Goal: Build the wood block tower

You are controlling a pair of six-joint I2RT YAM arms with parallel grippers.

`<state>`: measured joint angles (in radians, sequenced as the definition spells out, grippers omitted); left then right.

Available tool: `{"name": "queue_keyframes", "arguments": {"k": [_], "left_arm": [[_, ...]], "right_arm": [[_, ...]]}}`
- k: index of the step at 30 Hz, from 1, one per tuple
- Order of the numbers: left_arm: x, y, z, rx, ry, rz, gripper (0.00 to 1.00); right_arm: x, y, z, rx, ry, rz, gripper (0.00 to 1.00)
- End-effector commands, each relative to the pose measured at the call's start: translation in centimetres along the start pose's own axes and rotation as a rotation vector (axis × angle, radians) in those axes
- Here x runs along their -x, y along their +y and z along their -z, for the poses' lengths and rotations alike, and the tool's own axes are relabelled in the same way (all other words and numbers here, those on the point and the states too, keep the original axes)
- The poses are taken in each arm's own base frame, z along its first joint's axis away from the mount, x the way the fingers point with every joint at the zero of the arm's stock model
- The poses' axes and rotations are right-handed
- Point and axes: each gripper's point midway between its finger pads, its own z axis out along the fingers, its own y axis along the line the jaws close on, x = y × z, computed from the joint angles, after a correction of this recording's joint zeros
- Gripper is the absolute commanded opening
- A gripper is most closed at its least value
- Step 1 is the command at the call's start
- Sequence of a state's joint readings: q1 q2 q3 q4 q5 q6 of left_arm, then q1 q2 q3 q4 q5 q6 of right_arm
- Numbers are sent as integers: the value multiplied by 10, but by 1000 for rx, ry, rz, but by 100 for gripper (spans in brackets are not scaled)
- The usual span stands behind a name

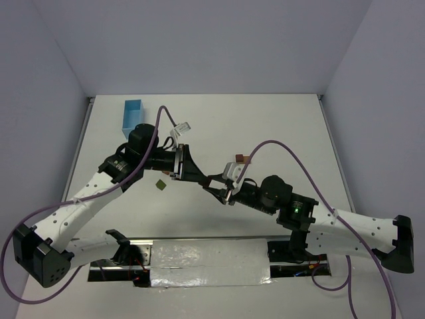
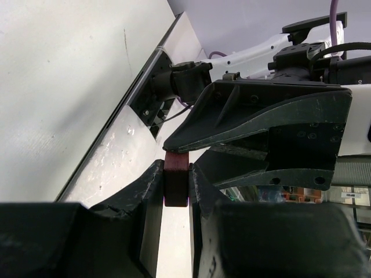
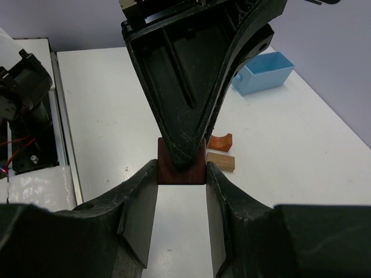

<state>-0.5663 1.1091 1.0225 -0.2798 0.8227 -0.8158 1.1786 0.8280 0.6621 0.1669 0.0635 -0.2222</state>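
We see two robot arms meeting above a white table (image 1: 279, 126), both holding one dark brown cube (image 3: 181, 176) in the air; the left gripper (image 2: 175, 174) pinches it one way and the right gripper (image 3: 181, 167) pinches it crosswise, each pair of jaws pressed against the cube's faces; no tower stands yet; the orange arch (image 3: 220, 141) and tan block (image 3: 221, 161) lie just beside each other on the table beyond the cube, the green piece (image 1: 160, 185) lies apart near the left arm, and a blue box (image 3: 264, 72) sits at the far left; we judge the shared grip the main risk; if one arm pulls away while the other is clamped, the cube may twist, slip and drop; if both let go together, it falls; the crossed fingertips may also knock each other; we can read no brand or writing; a white tag (image 1: 182, 126) on the left cable is too small to read.
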Motion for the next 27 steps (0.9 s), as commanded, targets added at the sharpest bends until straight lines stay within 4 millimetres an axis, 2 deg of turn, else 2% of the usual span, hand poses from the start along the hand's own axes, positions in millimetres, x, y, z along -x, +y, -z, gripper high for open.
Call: {"name": "queue_keyframes", "arguments": {"k": [1,2,3,4,5,6,7,8,11,12,14,15,16,17,18,19,20,21,22,23,24,25,26,27], "left_arm": [[3,-15,4,-42,-11,-42,2],[2,-14,4,-37,-8,-47,14],[4,-14,4,-32,-12,-55,21],[4,-13,5,-22,-12,-57,39],[4,-12,5,-13,-16,-61,39],[6,-13,6,-6,-27,-69,54],[8,-10,7,17,-40,-71,61],[10,-11,8,23,-50,-77,75],[18,-6,11,80,-92,-85,99],[24,-10,14,97,-114,-99,99],[36,8,23,244,-187,-88,100],[49,4,35,298,-254,-107,99],[58,9,45,377,-312,-107,100],[77,24,71,545,-437,-96,99],[83,22,90,604,-517,-101,100],[89,22,105,653,-587,-100,99],[100,26,129,740,-697,-109,99],[100,18,148,751,-771,-127,99],[100,19,159,785,-806,-157,100],[100,19,169,812,-836,-183,99],[97,22,180,848,-865,-213,99],[94,28,186,898,-845,-271,100],[88,41,188,945,-820,-287,99],[84,48,199,1003,-834,-299,100]], "right_arm": [[25,3,-1,23,-90,25,15],[25,3,-1,22,-93,23,14],[24,3,-1,21,-92,22,14],[24,3,-1,20,-95,15,13],[23,3,-1,19,-92,14,12],[22,2,-2,9,-90,10,12],[19,2,-2,6,-83,1,12],[16,2,-3,1,-77,-5,12],[7,-3,-4,-37,-50,-29,12],[5,-5,-5,-49,-43,-38,12],[-1,-10,-4,-86,-27,-61,9],[-7,-13,-3,-104,-14,-71,9],[-12,-22,-2,-150,0,-85,9],[-19,-27,-1,-181,17,-124,10],[-26,-35,0,-226,37,-149,11],[-37,-58,4,-333,66,-178,13],[-54,-75,11,-425,121,-216,14],[-62,-90,15,-522,130,-351,13],[-82,-126,29,-665,170,-412,14],[-102,-136,39,-721,237,-471,15],[-113,-147,45,-782,250,-556,15],[-131,-156,50,-821,303,-571,16],[-141,-171,60,-868,327,-583,16],[-146,-178,61,-881,341,-581,16]]}}
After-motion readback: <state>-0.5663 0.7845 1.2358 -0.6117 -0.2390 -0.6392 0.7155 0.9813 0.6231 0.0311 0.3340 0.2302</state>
